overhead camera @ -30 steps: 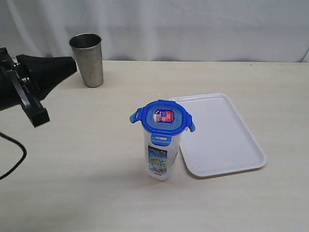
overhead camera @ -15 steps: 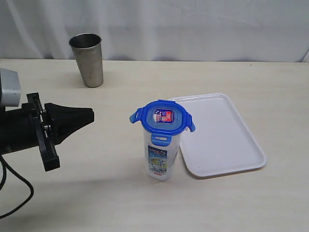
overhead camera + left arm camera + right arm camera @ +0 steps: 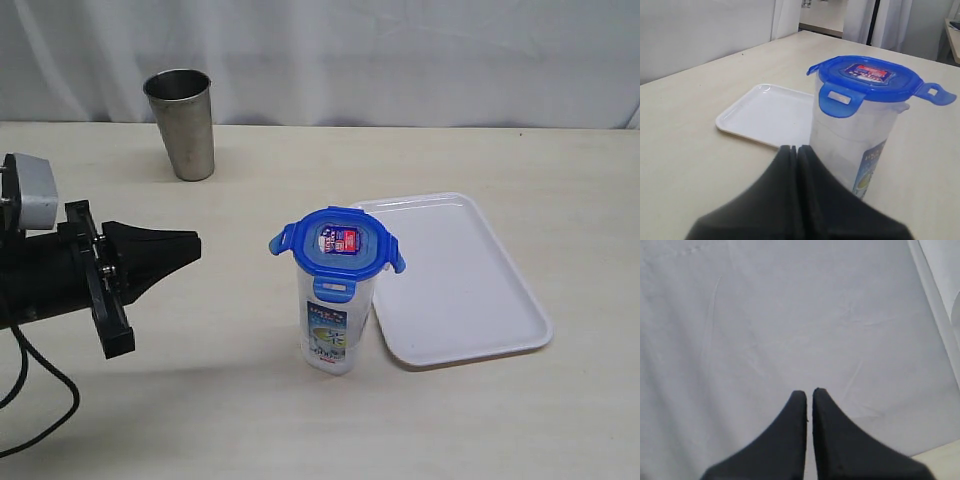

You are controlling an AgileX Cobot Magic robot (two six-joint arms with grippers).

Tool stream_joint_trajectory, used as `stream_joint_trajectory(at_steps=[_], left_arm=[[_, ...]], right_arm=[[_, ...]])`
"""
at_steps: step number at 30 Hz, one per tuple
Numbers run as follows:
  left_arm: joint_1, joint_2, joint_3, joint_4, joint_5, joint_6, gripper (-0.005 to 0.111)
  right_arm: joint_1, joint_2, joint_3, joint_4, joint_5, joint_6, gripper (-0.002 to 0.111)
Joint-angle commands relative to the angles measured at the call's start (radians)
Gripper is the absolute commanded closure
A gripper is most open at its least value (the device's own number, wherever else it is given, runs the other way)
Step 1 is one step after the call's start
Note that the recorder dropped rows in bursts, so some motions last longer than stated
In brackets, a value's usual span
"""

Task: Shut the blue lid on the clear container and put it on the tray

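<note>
The clear container stands upright on the table just left of the tray. The blue lid sits on top of it with its side flaps sticking out. My left gripper is shut and empty, pointing at the container from the left with a clear gap between them. In the left wrist view the left gripper is aimed at the container, with the lid above and the tray behind. My right gripper is shut, holds nothing and faces a white curtain; the exterior view does not show it.
A grey steel cup stands at the back left of the table. A white curtain hangs behind the table. A black cable trails from the left arm near the front left edge.
My left arm has swung down and forward from beside the steel cup and now points at the container. The container, lid and tray have not moved.
</note>
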Motion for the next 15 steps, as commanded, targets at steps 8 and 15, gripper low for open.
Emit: stream_joint_trajectory(at_steps=[8, 15], left_arm=[[-0.118, 0.005, 0.004, -0.091, 0.041, 0.082, 0.107], [-0.128, 0.005, 0.004, -0.064, 0.011, 0.079, 0.107]], right_arm=[[0.000, 0.412, -0.142, -0.727, -0.051, 0.575, 0.104], [0.000, 0.780, -0.297, -1.176, -0.221, 0.811, 0.104]])
